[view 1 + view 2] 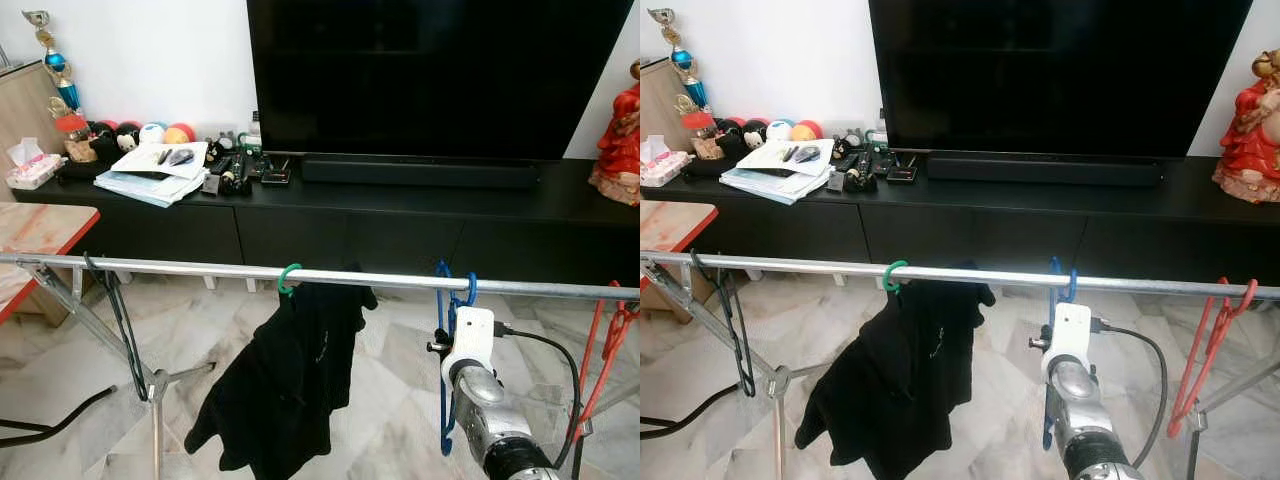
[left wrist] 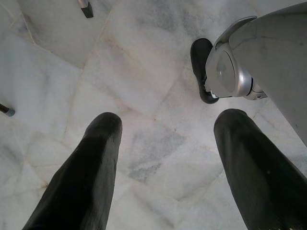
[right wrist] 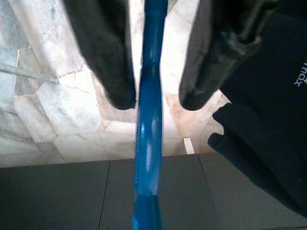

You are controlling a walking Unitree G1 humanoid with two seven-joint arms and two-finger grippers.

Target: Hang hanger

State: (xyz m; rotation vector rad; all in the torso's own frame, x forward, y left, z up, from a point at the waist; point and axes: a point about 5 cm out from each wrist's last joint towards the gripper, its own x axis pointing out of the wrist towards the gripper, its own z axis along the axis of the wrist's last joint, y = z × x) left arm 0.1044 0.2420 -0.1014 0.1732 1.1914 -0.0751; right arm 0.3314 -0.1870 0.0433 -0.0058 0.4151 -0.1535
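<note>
Your right gripper [image 3: 156, 98] straddles the blue hanger [image 1: 443, 340], fingers close beside it but apart, because its hook already rests over the rail [image 1: 200, 268]; your left gripper [image 2: 165, 143] hangs wide, idle

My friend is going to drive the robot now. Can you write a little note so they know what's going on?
Right gripper: raised at the metal rail, fingers open either side of the blue hanger, with small gaps on both sides.
Left gripper: hangs idle over the marble floor, open, holding nothing.
Blue hanger: its hook is already over the rail, between the black shirt on the green hanger and the red hanger.
Done: hanger looks hung.
Left: pull the right gripper back without snagging the hanger, then check it stays on.
</note>
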